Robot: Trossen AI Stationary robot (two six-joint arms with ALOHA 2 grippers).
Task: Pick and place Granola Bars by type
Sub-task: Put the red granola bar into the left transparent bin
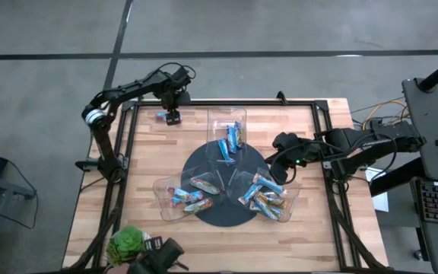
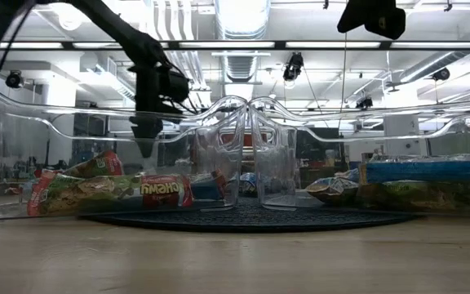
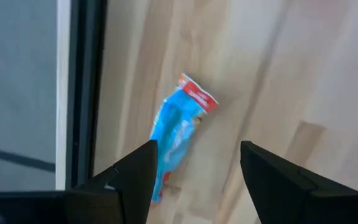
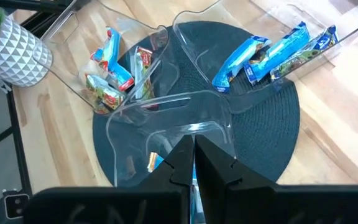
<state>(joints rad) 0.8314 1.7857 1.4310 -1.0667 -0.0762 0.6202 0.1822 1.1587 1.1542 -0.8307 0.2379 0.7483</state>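
Now the left gripper, fingers apart and empty, hovers directly above a lone blue granola bar on the table's far-left corner; its short axis runs across the finger gap. The right gripper hangs clenched over the trays.

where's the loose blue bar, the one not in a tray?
High view: the blue bar lies on the bare table near its far-left corner, apart from the trays. The left gripper, jaws open, hovers right over it.
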